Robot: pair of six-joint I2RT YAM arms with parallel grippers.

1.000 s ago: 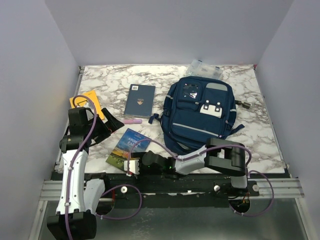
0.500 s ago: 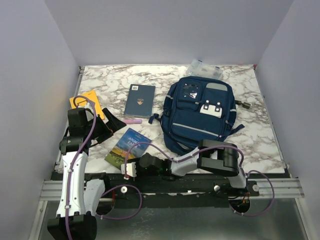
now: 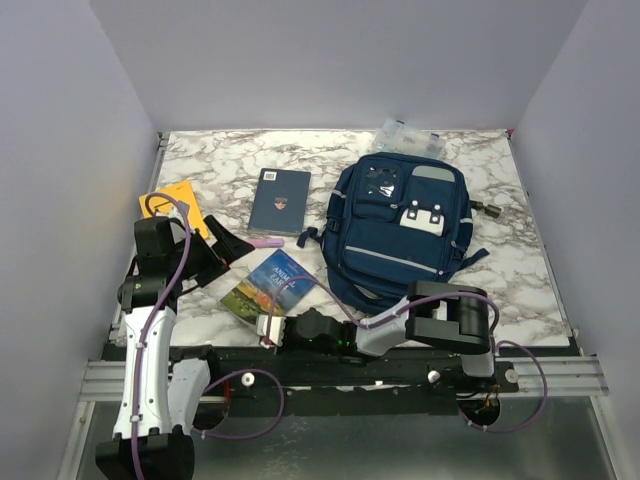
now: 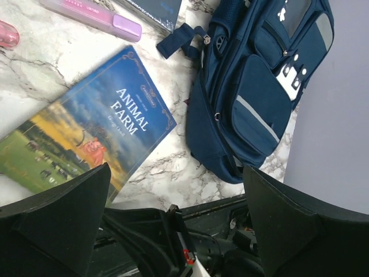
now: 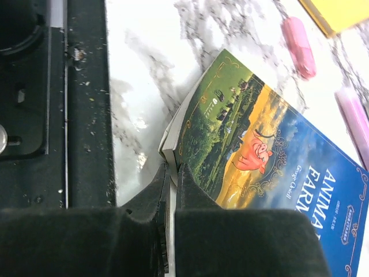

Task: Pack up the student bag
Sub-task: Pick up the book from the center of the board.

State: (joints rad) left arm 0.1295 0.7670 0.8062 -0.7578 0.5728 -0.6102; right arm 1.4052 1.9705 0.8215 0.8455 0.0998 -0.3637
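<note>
**Robot laboratory test cell.** Plain panels (image 3: pixel 340 60) enclose the marble-patterned surface (image 3: pixel 230 160) on three sides; an aluminium rail (image 3: pixel 100 378) along its near edge carries cabled robot arms (image 3: pixel 445 320).

Marble-patterned table (image 3: pixel 525 285) carries a navy backpack (image 3: pixel 400 235) at 3 o'clock, clear plastic box (image 3: pixel 408 136) at 1, dark blue book (image 3: pixel 280 200) at 11, yellow pad (image 3: pixel 180 198) at 9, and pink highlighter (image 3: pixel 266 242) and Animal Farm paperback (image 3: pixel 268 285) toward 7.

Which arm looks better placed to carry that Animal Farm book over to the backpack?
Right. The right gripper is shut on the book's near corner, and the backpack lies on that arm's side. The left gripper hangs open beside the book, holding nothing.
</note>
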